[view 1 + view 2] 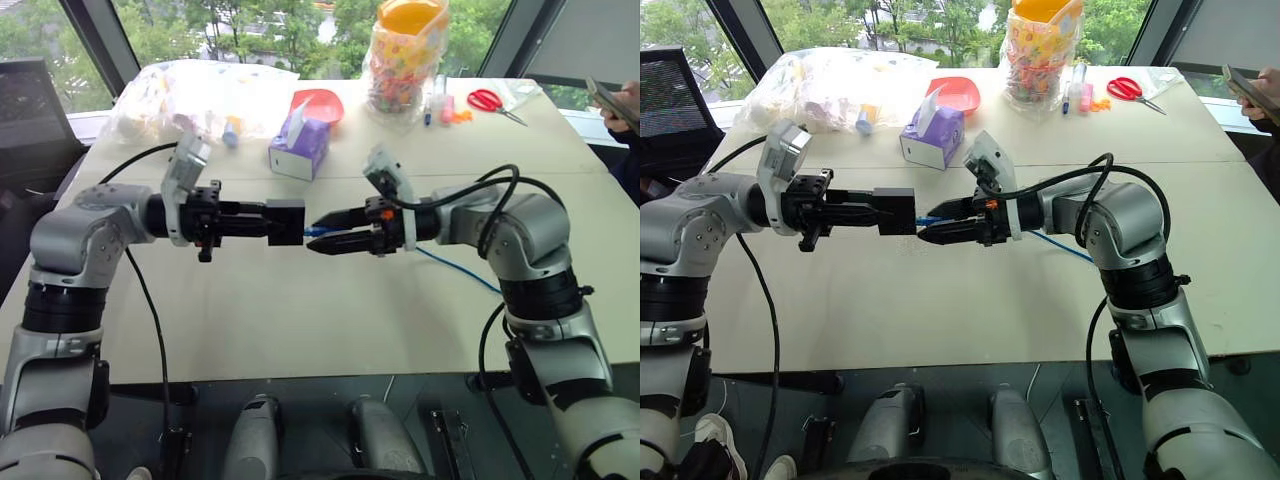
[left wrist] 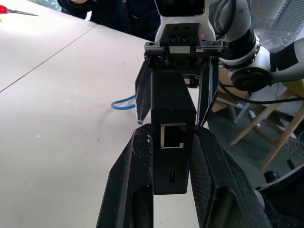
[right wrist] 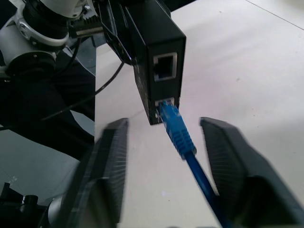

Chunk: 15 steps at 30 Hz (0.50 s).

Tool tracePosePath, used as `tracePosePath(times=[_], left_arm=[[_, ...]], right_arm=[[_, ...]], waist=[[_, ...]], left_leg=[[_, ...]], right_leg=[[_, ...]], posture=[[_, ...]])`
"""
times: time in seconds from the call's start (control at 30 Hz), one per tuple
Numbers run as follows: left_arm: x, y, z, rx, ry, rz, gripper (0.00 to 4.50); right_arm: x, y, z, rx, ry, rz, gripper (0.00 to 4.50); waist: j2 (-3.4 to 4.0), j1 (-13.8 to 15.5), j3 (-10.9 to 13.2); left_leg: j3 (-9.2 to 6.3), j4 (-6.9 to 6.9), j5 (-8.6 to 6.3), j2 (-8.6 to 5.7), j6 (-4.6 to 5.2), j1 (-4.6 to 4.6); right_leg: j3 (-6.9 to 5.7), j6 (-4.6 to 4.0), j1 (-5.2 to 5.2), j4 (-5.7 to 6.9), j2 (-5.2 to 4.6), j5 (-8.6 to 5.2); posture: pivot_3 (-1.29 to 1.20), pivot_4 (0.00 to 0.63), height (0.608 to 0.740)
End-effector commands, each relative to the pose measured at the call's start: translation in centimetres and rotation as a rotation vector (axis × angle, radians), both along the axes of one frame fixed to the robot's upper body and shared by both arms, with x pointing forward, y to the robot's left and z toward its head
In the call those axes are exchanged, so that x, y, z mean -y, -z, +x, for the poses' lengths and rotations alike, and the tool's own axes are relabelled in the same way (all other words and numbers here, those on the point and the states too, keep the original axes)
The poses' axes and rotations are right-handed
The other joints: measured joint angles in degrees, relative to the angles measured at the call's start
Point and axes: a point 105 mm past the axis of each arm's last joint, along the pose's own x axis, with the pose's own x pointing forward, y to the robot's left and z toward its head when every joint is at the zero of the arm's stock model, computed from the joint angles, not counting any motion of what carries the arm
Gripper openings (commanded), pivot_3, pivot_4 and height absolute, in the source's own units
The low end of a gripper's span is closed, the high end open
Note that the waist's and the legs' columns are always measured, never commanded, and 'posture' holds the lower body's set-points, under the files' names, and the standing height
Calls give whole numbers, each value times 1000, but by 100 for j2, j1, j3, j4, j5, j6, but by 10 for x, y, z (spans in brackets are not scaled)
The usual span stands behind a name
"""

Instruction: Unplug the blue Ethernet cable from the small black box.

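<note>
Right gripper fingers stood parted astride the blue Ethernet cable, not yet pinching; plug seated in the small black box, cable's long axis along the fingers. Left gripper clamped the box above the table.

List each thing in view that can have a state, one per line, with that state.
small black box: held off the table in the left gripper, shut on it.
blue Ethernet cable: plugged into the box's lower port; upper port empty.
right gripper: jaws open either side of the plug.
</note>
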Motion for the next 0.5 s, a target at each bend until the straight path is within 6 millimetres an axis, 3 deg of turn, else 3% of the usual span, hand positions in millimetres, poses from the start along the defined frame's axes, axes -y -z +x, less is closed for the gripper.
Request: tracePosePath(times=[0.03,0.5], left_arm=[[2,-7,-4,48,16,4,450],[3,-9,-3,55,11,-13,450]], right_arm=[[-4,-16,-3,54,-26,15,1009],[-5,-11,-5,50,-38,-13,1009]], waist=[[0,0,0],[0,1,0]], left_leg=[[0,0,0,0,0,0],[0,0,0,0,0,0]], right_leg=[[0,0,0,0,0,0],[0,0,0,0,0,0]], posture=[[0,150,735],[0,150,735]])
